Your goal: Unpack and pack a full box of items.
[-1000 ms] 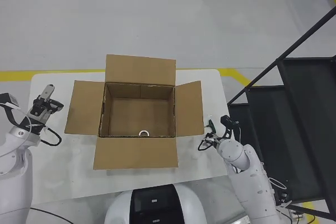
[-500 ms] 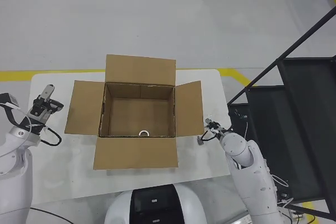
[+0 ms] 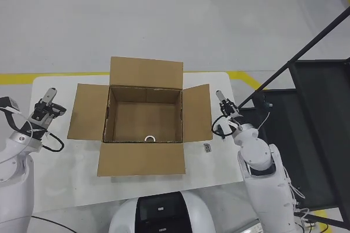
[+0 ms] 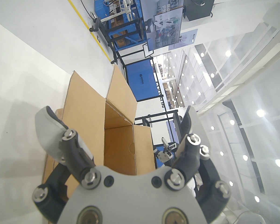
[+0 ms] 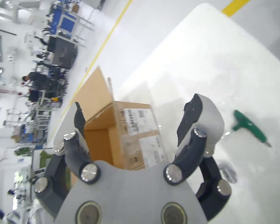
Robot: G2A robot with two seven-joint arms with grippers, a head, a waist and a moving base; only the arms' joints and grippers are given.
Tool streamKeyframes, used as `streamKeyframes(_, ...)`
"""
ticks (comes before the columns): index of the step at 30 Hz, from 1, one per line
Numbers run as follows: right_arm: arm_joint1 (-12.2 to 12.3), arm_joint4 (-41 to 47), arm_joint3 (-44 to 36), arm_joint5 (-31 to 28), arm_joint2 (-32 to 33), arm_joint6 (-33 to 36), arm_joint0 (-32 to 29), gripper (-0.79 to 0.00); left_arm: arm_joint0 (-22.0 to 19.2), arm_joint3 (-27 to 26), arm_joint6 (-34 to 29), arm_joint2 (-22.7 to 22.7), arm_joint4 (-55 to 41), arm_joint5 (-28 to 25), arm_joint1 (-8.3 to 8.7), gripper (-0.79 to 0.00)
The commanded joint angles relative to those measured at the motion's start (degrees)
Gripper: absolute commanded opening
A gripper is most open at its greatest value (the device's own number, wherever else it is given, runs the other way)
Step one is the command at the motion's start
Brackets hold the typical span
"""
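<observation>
The open cardboard box (image 3: 144, 120) stands mid-table with all its flaps folded out; it also shows ahead of each gripper (image 4: 120, 138) (image 5: 121, 129). A small white ring (image 3: 150, 138) lies on its floor by the near wall. My left gripper (image 3: 48, 98) (image 4: 116, 113) is open and empty, left of the left flap. My right gripper (image 3: 223, 102) (image 5: 136, 104) is open and empty, beside the right flap. A small grey packet (image 3: 207, 148) (image 5: 227, 170) and a green-handled tool (image 5: 249, 128) lie on the table near the right gripper.
The white table (image 3: 52, 169) has bare room in front of the box and at its left. A black metal stair frame (image 3: 306, 110) stands close off the table's right edge. Yellow floor tape (image 3: 23, 76) runs behind the table.
My right arm has swung up from the table by the box's right front corner toward the far side. The small grey packet now lies uncovered where it was. The left arm has not moved.
</observation>
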Motion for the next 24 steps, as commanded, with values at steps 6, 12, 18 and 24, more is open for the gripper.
streamKeyframes(6, 0.24, -1.40, -4.27, -6.85, -3.15, 0.76, -1.77, 0.000, 0.00, 0.00, 0.00, 0.00, 0.00, 0.00, 0.00, 0.000)
streamKeyframes(12, 0.25, 0.49, -3.10, -9.68, -9.12, 6.82, -0.23, 0.000, 0.00, 0.00, 0.00, 0.00, 0.00, 0.00, 0.00, 0.000)
streamKeyframes(18, -0.07, -1.89, 4.85, -7.70, -17.00, 12.09, 5.46, 0.000, 0.00, 0.00, 0.00, 0.00, 0.00, 0.00, 0.00, 0.000)
streamKeyframes(24, -0.79, -7.55, 8.99, -1.82, -25.29, 15.98, 12.95, 0.000, 0.00, 0.00, 0.00, 0.00, 0.00, 0.00, 0.00, 0.000)
